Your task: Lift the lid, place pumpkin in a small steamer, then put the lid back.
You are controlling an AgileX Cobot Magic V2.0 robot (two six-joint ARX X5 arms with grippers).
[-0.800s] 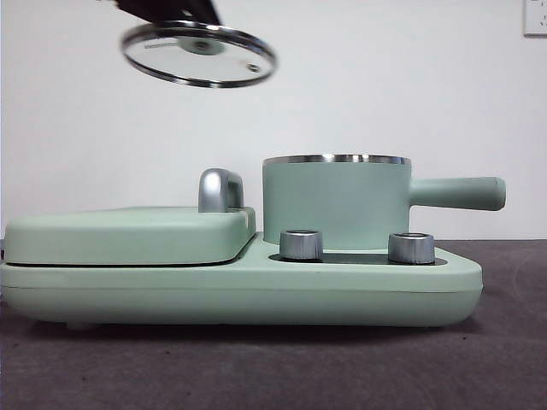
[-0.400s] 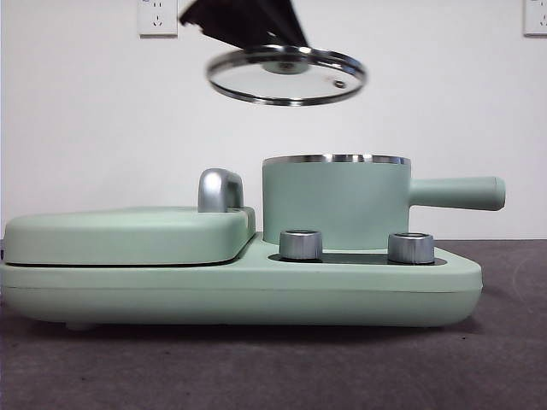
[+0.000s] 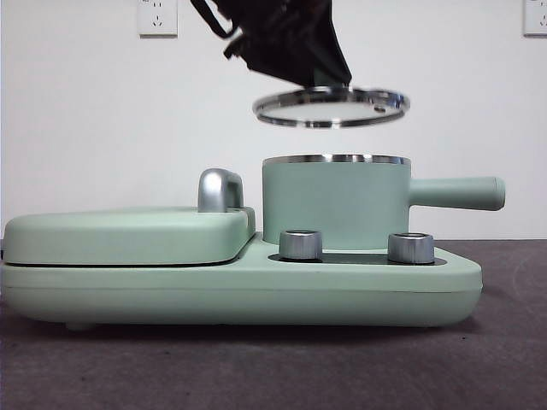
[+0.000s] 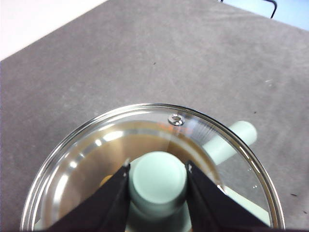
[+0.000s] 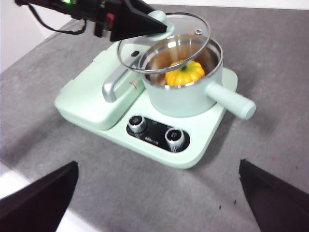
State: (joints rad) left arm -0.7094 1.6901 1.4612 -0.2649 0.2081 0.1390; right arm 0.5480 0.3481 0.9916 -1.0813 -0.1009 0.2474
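Jaws first: your left gripper is clamped on the mint knob of the lid, one jaw each side, holding it in the air just above the small steamer w/ a clear gap to the steel rim. Right gripper is parked well back, jaws spread wide, nothing in them. Pumpkin already sits inside the pot, stem up, so what's left is seating the lid. Risks, as I judge them: in the front view the lid looks nearly level but the right wrist view shows it offset toward the flat cover side, not centred on the pot. Drop it like that and one edge of the rim prob catches the pot's lip, so the lid sits cocked or slides off toward the chrome handle. The knob is smooth and round, so a bump on the rim could twist it in the grip. Can't tell if the stem clears the glass. Centre it first, then lower slow, and let go only once the rim is seated all round.
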